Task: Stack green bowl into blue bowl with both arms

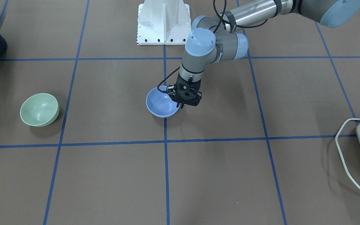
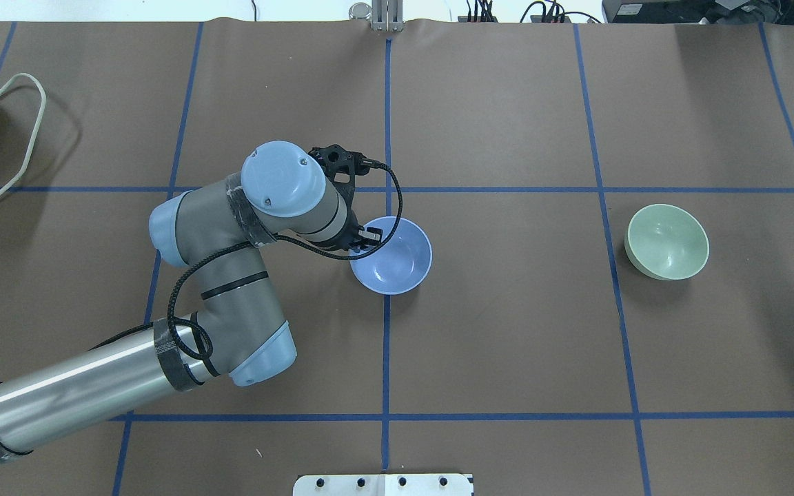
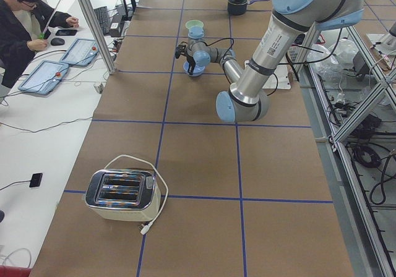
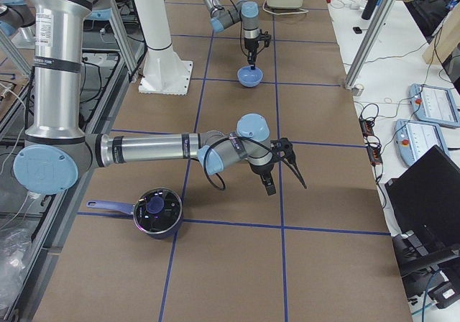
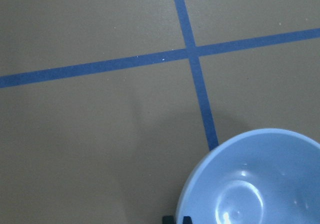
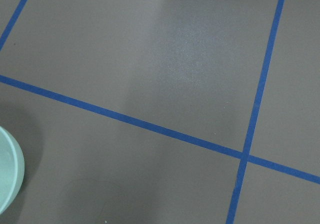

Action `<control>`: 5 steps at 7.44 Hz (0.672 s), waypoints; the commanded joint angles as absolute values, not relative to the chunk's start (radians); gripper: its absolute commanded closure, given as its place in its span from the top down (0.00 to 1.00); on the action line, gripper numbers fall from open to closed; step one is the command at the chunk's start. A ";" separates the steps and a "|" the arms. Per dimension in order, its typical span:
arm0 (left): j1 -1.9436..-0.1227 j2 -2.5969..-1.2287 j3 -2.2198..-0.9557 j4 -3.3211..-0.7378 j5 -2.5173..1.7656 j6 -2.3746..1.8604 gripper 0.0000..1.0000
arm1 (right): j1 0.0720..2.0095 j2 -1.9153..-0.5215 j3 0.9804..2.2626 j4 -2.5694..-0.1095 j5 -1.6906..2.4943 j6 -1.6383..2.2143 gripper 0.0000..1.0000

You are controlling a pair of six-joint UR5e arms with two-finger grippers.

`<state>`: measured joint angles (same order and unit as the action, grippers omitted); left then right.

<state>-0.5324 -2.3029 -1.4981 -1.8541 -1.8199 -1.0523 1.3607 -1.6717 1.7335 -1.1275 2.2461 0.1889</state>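
Note:
The blue bowl (image 1: 161,104) stands near the table's middle, on a blue tape line; it also shows in the overhead view (image 2: 397,258). My left gripper (image 1: 179,106) points down at its rim, on the side nearer my left, and is opening there. In the left wrist view the two fingertips (image 5: 170,218) sit close together at the bowl's (image 5: 260,184) edge. The green bowl (image 1: 39,109) sits alone far to my right, also seen from overhead (image 2: 667,241). My right gripper (image 4: 284,167) hangs high over the table; it is wide open. The right wrist view catches only the green bowl's edge (image 6: 6,169).
A toaster (image 3: 120,195) with a white cord stands at my far left. A dark pot with a lid (image 4: 158,210) sits at my right, near my base side. The white pedestal (image 1: 162,22) stands at the table's robot edge. An operator (image 3: 25,23) sits at a side desk.

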 commanded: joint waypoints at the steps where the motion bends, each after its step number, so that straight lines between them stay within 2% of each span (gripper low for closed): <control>1: -0.535 -2.296 -1.537 -1.844 -1.708 -1.034 1.00 | 1.361 -1.669 1.736 -1.127 2.250 0.201 1.00; 2: -0.578 -2.292 -1.575 -1.818 -1.760 -0.944 1.00 | 1.361 -1.663 1.744 -1.129 2.258 0.221 1.00; 3: -0.650 -2.257 -1.665 -1.721 -1.878 -0.905 1.00 | 1.359 -1.652 1.746 -1.131 2.276 0.280 1.00; 5: -0.809 -2.119 -1.907 -1.520 -2.029 -0.713 1.00 | 1.324 -1.647 1.781 -1.140 2.325 0.391 1.00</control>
<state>-0.7107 -2.2030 -1.7583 -1.6487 -1.9381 -0.8389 1.3463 -1.6508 1.7598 -1.1336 2.2967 0.3212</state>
